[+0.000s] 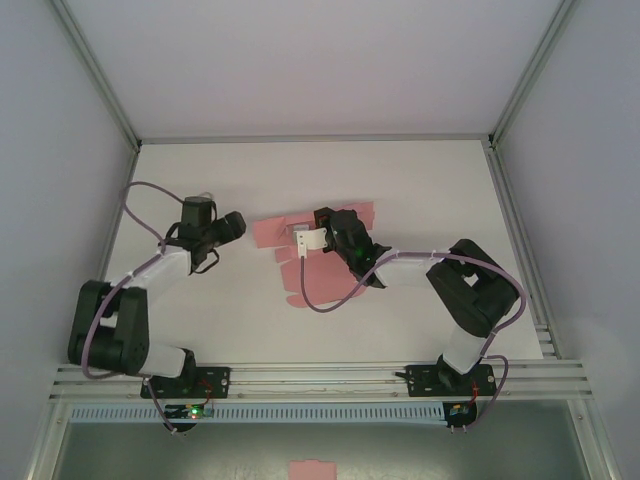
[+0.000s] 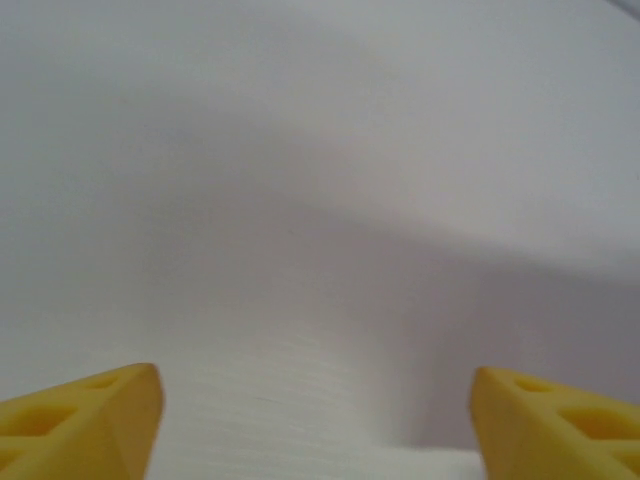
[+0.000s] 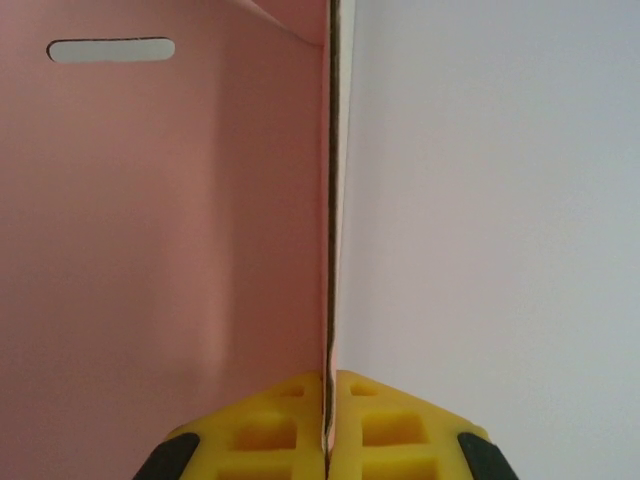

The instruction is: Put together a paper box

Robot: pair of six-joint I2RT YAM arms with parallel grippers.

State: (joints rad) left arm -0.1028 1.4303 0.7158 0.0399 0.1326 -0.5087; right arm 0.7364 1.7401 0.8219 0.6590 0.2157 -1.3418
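Right, starting at my right gripper [image 3: 328, 400]: its yellow fingers [image 3: 270, 425] are pressed together on a thin wall of the box [image 3: 160, 220], which runs edge-on straight up from the pinch in the wrist view. Left of that edge a broad pink panel faces the camera, with one slot [image 3: 110, 49] cut near its upper left corner; right of it I see bare white table [image 3: 500, 220]. From above, the right gripper [image 1: 305, 238] sits over the box [image 1: 320, 275], a single flapped pink sheet lying mid-table. The sheet spreads from upper right to lower left, though the arm covers enough that I cannot tell its long axis for sure. My left gripper [image 2: 315, 400] stands wide, nothing between its fingers [image 2: 90, 415], facing plain table. Overhead, the left gripper [image 1: 198, 210] is well apart from the sheet, to its left. One small pink scrap [image 1: 311, 469] lies below the rail [image 1: 320, 378] at the near edge.
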